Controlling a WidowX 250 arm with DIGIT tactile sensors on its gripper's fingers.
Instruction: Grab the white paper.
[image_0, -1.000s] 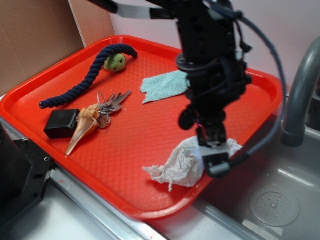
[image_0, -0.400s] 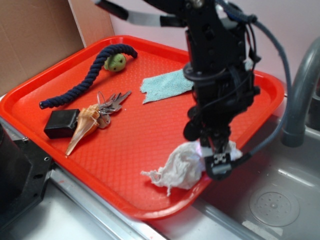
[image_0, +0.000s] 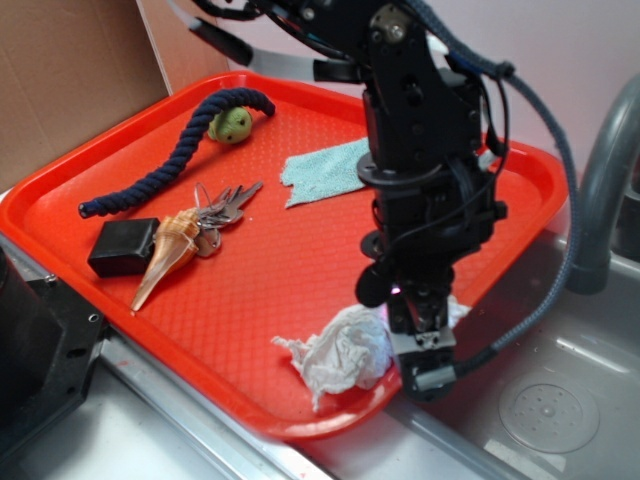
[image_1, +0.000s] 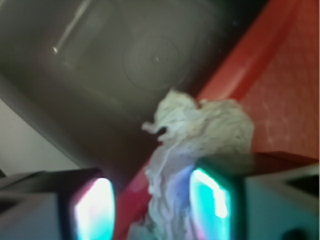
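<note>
The white paper (image_0: 340, 355) is a crumpled wad at the near right corner of the red tray (image_0: 280, 270), by the tray's rim. My gripper (image_0: 425, 365) points down at the wad's right side, over the rim. In the wrist view the paper (image_1: 200, 130) runs up between my fingers and lies against the right finger (image_1: 210, 200). A gap with red tray showing remains beside the left finger (image_1: 92, 210). The gripper (image_1: 152, 205) is open around the paper.
On the tray lie a light blue-green cloth (image_0: 325, 172), a dark blue rope (image_0: 180, 150), a green ball (image_0: 232, 124), keys (image_0: 222, 208), a shell (image_0: 165, 252) and a black box (image_0: 122, 247). A metal sink (image_0: 550, 410) and a grey faucet (image_0: 600, 200) are on the right. Cardboard (image_0: 70, 70) stands at the back left.
My gripper has moved down and towards the tray's near rim. The paper wad has shifted left and nearer with it.
</note>
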